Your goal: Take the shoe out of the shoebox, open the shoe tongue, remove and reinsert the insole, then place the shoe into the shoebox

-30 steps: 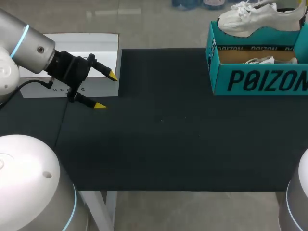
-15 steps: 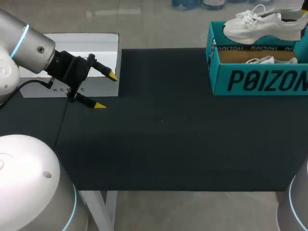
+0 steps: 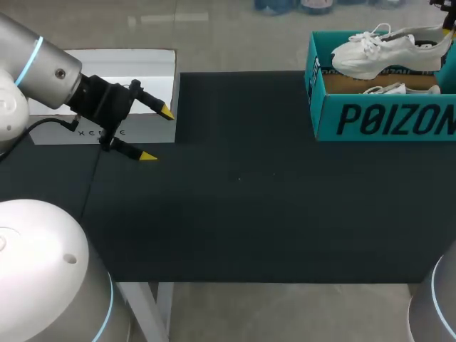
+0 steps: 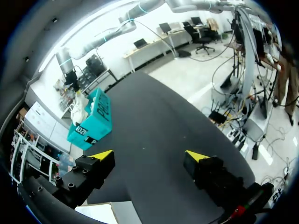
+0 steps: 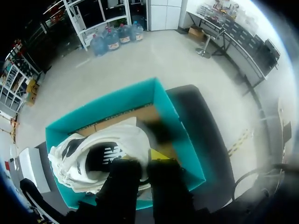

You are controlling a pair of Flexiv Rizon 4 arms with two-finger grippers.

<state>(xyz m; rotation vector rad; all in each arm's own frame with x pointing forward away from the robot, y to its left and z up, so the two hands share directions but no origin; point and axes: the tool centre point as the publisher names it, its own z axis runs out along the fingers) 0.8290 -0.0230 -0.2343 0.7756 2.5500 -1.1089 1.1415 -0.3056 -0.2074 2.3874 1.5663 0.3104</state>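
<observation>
**Q:** Two fingers on the left tool [image 3: 157, 134]. How do they stand in the head view?

**A:** Apart, with nothing between them, over the table [image 3: 249, 214] just in front of a white box [image 3: 142, 68]. The teal shoebox [image 3: 385, 117] sits at the table's far right. A white shoe [image 3: 385, 51] hangs over its open top, toe toward the left side. A second shoe [image 3: 388, 90] lies inside.

**Q:** And the left wrist view?

**A:** The left tool [image 4: 149, 155] shows its yellow tips spread wide and empty. The shoebox [image 4: 93, 123] stands well ahead across the table, with the shoe [image 4: 80, 105] above it.

**Q:** The right wrist view?

**A:** The right tool [image 5: 142, 161] has its fingers drawn close, clamped on the shoe [image 5: 77, 156] at its collar. The shoebox [image 5: 103, 112] lies directly beneath.
</observation>
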